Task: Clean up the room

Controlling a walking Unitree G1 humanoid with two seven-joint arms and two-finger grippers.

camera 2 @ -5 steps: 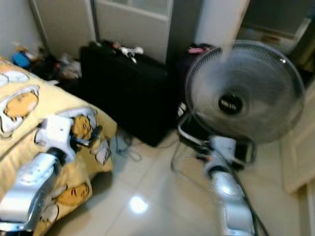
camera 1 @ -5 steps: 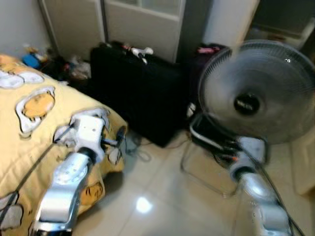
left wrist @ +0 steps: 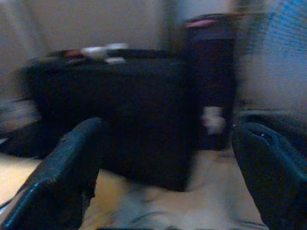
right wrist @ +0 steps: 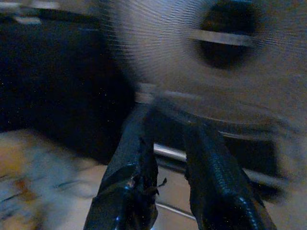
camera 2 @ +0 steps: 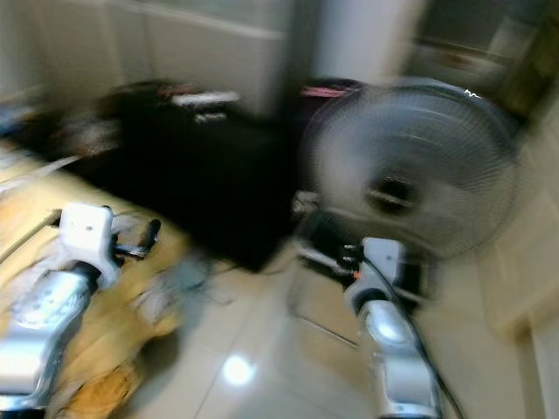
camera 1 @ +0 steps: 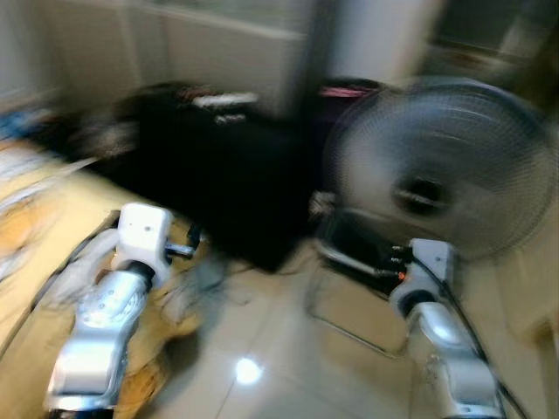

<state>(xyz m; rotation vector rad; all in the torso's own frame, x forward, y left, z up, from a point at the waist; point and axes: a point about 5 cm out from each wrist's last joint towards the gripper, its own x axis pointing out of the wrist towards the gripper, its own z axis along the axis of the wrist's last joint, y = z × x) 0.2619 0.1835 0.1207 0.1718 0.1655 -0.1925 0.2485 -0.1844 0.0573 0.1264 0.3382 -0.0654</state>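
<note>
Left eye view is smearing with blur, so the robot is probably turning or walking, looking for something to tidy; which item comes next is not settled. The right arm is reaching forward toward the standing fan [camera 1: 445, 170]. Near the bed's edge, the left gripper [left wrist: 168, 172] is spreading its fingers wide, holding nothing, facing the black case [camera 1: 227, 192]. Just below the fan, the right gripper [right wrist: 175, 177] is keeping its fingers nearly together, empty.
</note>
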